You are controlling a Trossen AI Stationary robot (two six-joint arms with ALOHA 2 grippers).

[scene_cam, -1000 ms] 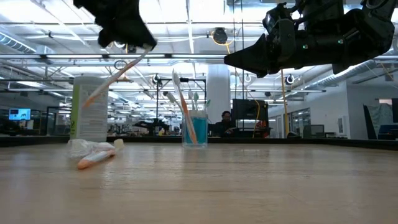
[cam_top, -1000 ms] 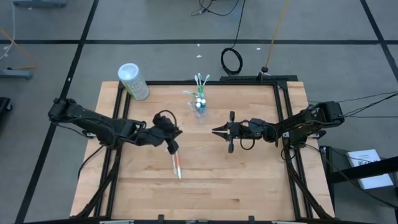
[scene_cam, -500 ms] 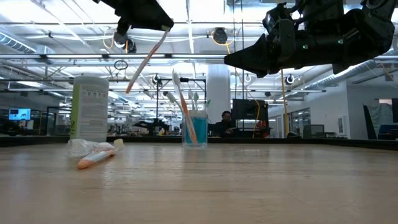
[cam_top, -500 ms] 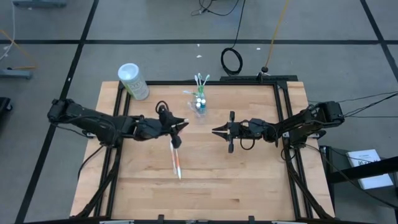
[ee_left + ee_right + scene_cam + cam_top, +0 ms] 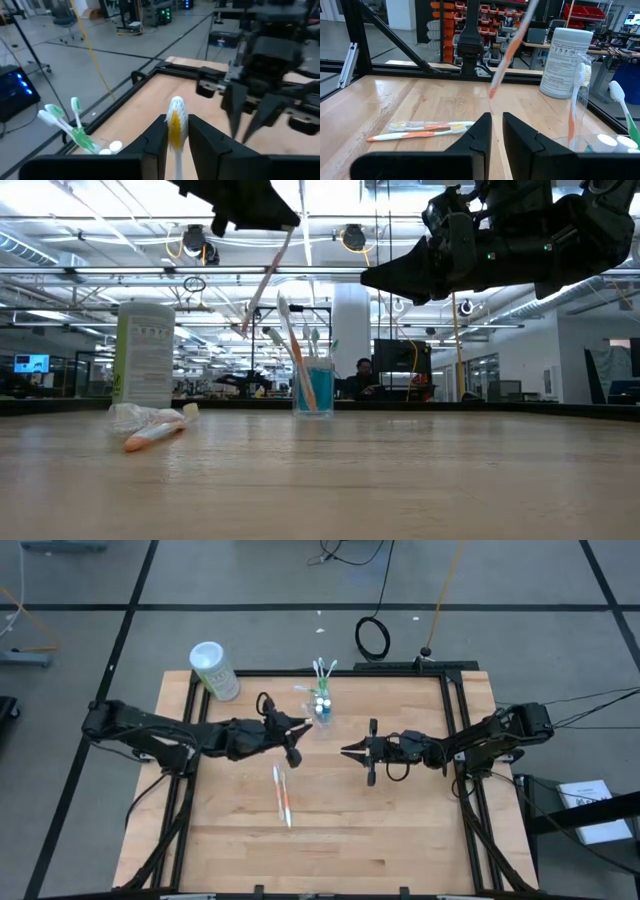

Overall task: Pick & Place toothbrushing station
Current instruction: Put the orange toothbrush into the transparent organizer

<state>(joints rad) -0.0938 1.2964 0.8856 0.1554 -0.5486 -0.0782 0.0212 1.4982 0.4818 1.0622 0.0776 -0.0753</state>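
Observation:
My left gripper [image 5: 296, 732] is above the table, just left of the clear cup [image 5: 320, 712], and is shut on a white and orange toothbrush [image 5: 265, 280]. The cup [image 5: 315, 388] stands upright near the far edge and holds several toothbrushes and a blue tube. My right gripper [image 5: 346, 751] hovers right of the table's middle, shut and empty, pointing toward the left gripper. Two more toothbrushes [image 5: 281, 795] lie flat on the table nearer the front. My left gripper pinches the toothbrush between its two fingers [image 5: 159, 134] close to one end. A short white and orange tip [image 5: 176, 111] sticks out past the fingertips. The toothbrush is lifted clear. Its long part slants down below the gripper to an orange lower end [image 5: 246, 328].
A white canister with green print [image 5: 215, 670] stands at the far left corner. A crumpled clear wrapper [image 5: 140, 418] lies beside the toothbrushes on the table. A dark frame [image 5: 455, 730] runs along the table's edges. Bare wood lies toward the near edge.
My left gripper has carried the toothbrush up and toward the far right, toward the cup, clear of the two toothbrushes on the table. The held toothbrush has swung to hang more steeply.

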